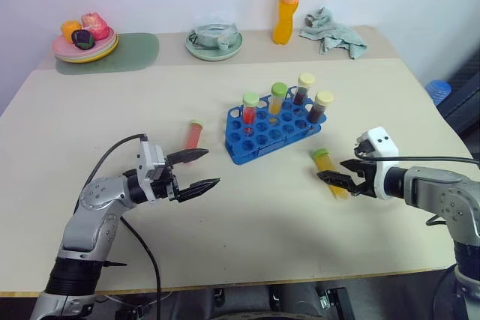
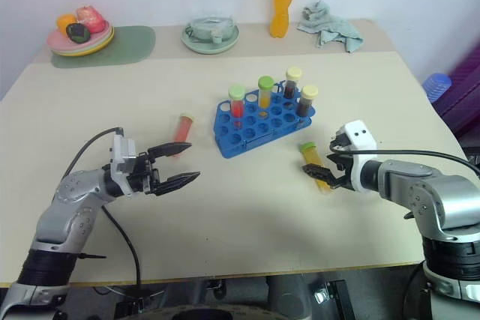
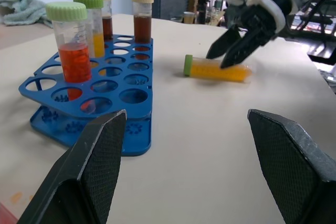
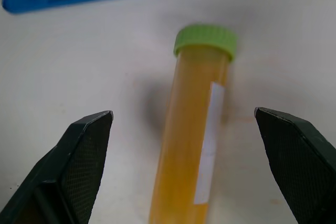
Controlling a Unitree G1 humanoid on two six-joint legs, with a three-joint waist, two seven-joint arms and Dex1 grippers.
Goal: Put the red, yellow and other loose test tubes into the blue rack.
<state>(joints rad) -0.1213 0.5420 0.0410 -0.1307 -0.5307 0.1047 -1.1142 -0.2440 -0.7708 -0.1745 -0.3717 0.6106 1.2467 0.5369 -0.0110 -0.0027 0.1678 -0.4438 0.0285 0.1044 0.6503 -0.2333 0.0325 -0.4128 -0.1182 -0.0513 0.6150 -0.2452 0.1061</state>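
Here, in the left eye view, the blue rack (image 1: 274, 130) stands mid-surface (image 1: 247, 230) with four capped tubes upright in it. A red test tube (image 1: 193, 134) lies flat just to the rack's left, and a yellow test tube (image 1: 330, 172) with a green cap lies flat to the rack's right. The left pincer (image 1: 197, 171) hangs spread and empty near the red tube, pointing toward the rack. The right pincer (image 1: 335, 172) is spread wide at the yellow tube, fingers on either side, not clenched on it. Plates, an orange drink bottle (image 1: 286, 4) and a cloth (image 1: 330, 31) sit along the far edge.

In the left wrist view, the rack (image 3: 97, 95) is close by, and the yellow tube (image 3: 216, 70) lies beyond with the right pincer (image 3: 227, 52) over it.

In the right wrist view, the yellow tube (image 4: 197, 140) lies between the two spread fingers (image 4: 73, 169), untouched by either.
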